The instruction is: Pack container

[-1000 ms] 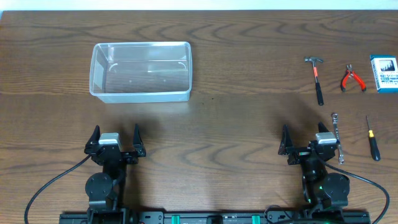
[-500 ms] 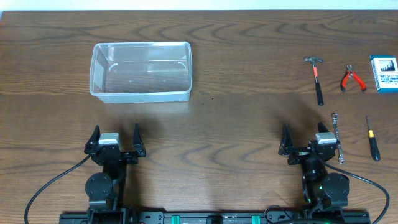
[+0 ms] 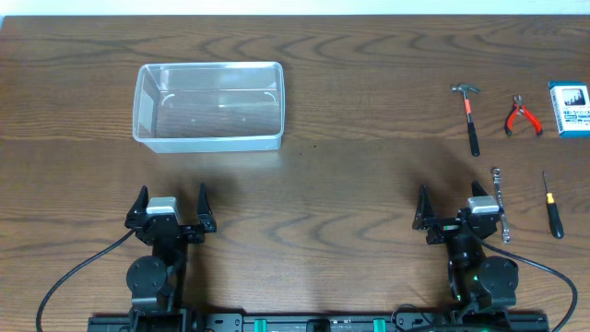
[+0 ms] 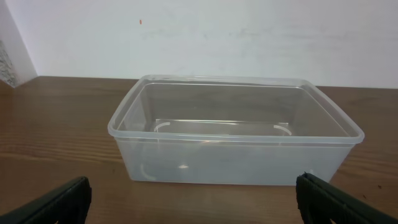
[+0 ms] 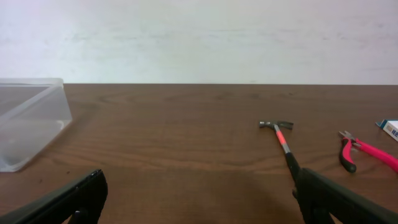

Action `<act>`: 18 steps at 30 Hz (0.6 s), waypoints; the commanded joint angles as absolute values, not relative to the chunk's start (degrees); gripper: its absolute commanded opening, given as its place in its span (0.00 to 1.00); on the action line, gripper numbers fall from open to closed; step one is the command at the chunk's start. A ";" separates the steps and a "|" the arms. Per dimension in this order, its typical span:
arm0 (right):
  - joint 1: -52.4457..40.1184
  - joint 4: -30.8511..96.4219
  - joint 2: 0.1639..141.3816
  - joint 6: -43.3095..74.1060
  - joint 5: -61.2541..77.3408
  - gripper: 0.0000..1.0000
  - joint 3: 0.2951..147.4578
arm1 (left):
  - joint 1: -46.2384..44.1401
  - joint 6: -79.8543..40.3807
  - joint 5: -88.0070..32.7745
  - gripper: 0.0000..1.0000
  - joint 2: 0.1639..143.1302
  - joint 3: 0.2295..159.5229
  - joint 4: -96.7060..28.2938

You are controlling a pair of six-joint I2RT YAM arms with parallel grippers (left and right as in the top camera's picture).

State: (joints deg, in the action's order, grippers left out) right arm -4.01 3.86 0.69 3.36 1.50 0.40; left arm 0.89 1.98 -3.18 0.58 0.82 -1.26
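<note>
The clear plastic container (image 3: 209,105) stands empty at the table's back left; the left wrist view shows it (image 4: 235,134) straight ahead. My left gripper (image 3: 171,196) rests open near the front edge, well short of it, with nothing between its fingers. My right gripper (image 3: 452,196) is open too, at the front right. A small hammer (image 3: 468,114) with a red neck and black handle lies beyond it, also seen as the hammer (image 5: 281,142) in the right wrist view. Red pliers (image 3: 522,116), a small wrench (image 3: 500,190) and a black-handled screwdriver (image 3: 552,207) lie near.
A small blue-and-white box (image 3: 569,108) sits at the far right edge. The wooden table (image 3: 350,138) stretches bare between the container and the tools. Black cables trail from both arm bases at the front.
</note>
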 commanded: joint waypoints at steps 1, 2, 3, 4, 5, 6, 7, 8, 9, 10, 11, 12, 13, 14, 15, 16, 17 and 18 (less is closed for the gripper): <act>-4.54 4.12 0.32 2.70 1.32 0.99 0.32 | 0.62 2.96 -2.72 0.98 0.23 0.23 -3.84; -4.54 4.12 0.32 2.70 1.32 0.99 0.32 | 0.62 2.96 -2.72 0.98 0.23 0.23 -3.84; -4.54 4.12 0.32 2.70 1.34 0.99 0.32 | 0.60 2.96 -2.72 0.98 0.23 0.23 -3.84; -4.54 4.12 0.32 2.70 1.32 0.99 0.32 | 0.60 2.96 -2.72 0.98 0.23 0.23 -3.84; -4.54 4.12 0.32 2.70 1.32 0.99 0.32 | 0.60 2.96 -2.72 0.98 0.23 0.23 -3.84; -4.54 4.12 0.32 2.70 1.32 0.99 0.32 | 0.60 2.96 -2.70 0.98 0.23 0.23 -3.84; -4.54 4.10 0.32 2.70 1.32 0.99 0.32 | 0.60 2.96 -2.72 0.98 0.23 0.23 -3.84; -4.54 4.10 0.32 2.70 1.32 0.99 0.32 | 0.60 2.96 -2.72 0.98 0.23 0.23 -3.84; -4.54 4.10 0.32 2.70 1.32 0.99 0.32 | 0.62 2.96 -2.72 0.98 0.23 0.23 -3.86; -4.54 4.10 0.32 2.72 1.48 0.99 0.32 | 0.62 2.96 -2.72 0.98 0.23 0.23 -3.84; -4.54 4.08 0.32 2.90 2.00 0.99 0.32 | 0.62 2.96 -2.72 0.98 0.23 0.23 -3.84; -4.54 4.05 0.32 4.03 2.85 0.99 0.32 | 0.60 2.96 -2.72 0.98 0.23 0.23 -3.84; -4.54 4.03 0.32 5.17 3.33 0.99 0.32 | 0.60 2.96 -2.72 0.98 0.23 0.23 -3.84; -4.54 4.03 0.32 6.70 3.31 0.99 0.32 | 0.60 2.96 -2.72 0.98 0.23 0.23 -3.86; -4.56 4.03 0.32 8.36 3.33 0.99 0.32 | 0.60 2.96 -2.72 0.98 0.23 0.23 -3.84; -4.56 3.95 0.32 10.83 3.31 0.99 0.32 | 0.60 2.96 -2.72 0.98 0.23 0.23 -3.84; -4.54 3.92 0.32 13.43 3.33 0.99 0.32 | 0.62 2.96 -2.72 0.98 0.23 0.23 -3.84; -4.56 3.92 0.32 15.99 3.33 0.99 0.32 | 0.62 2.96 -2.72 0.98 0.23 0.23 -3.86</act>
State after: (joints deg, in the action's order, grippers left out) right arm -4.01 3.81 0.69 7.88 2.20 0.40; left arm 0.89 1.98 -3.18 0.58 0.80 -1.26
